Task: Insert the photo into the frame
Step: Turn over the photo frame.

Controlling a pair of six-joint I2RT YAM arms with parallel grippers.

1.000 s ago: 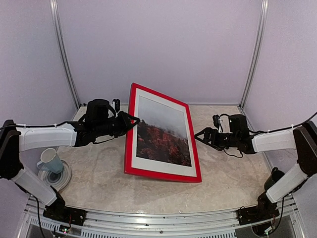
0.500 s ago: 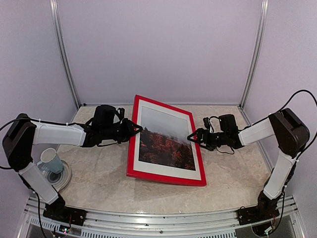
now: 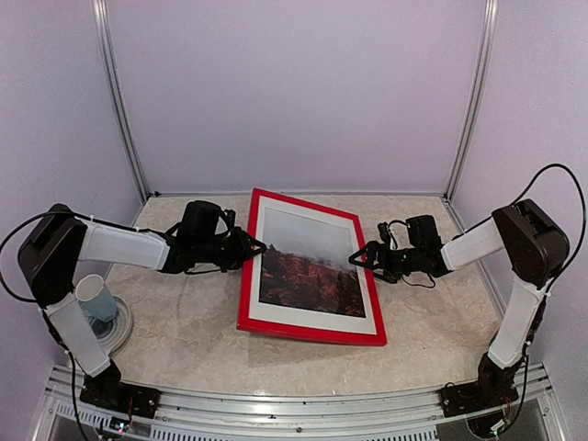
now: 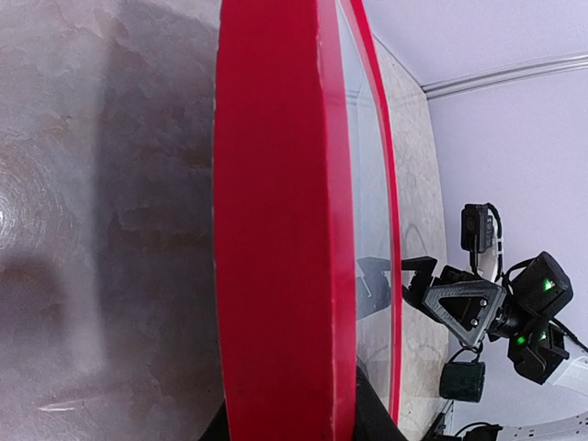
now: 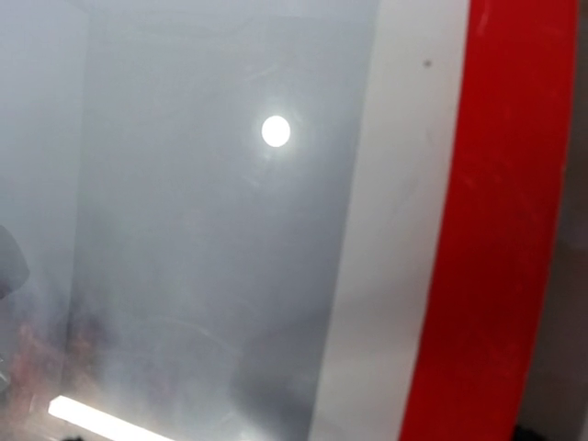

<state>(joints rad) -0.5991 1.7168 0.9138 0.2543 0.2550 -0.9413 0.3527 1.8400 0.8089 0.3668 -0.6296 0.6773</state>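
Note:
The frame (image 3: 308, 333) lies glossy red face up in the middle of the table, and its left side still looks slightly raised. Behind the pane sits the photo (image 3: 308, 266), grey sky over red-orange trees, with a white mat around it. My left gripper (image 3: 255, 246) is shut on the frame's left edge. The left wrist view shows that thick red edge (image 4: 276, 230) running between its dark fingers (image 4: 372, 418). At the frame's right edge my right gripper (image 3: 356, 257) stands open. The right wrist view shows only the pane over the photo (image 5: 211, 230) and the red border (image 5: 496, 230).
A pale blue mug (image 3: 95, 299) stands on a round grey disc (image 3: 115, 331) at the near left, beside the left arm. Lilac walls with metal posts close in the back and sides. The right gripper (image 4: 450, 299) also shows in the left wrist view.
The frame has tipped down to a gentler tilt. Both arms have come lower, and the right gripper has moved in to the frame's right edge.

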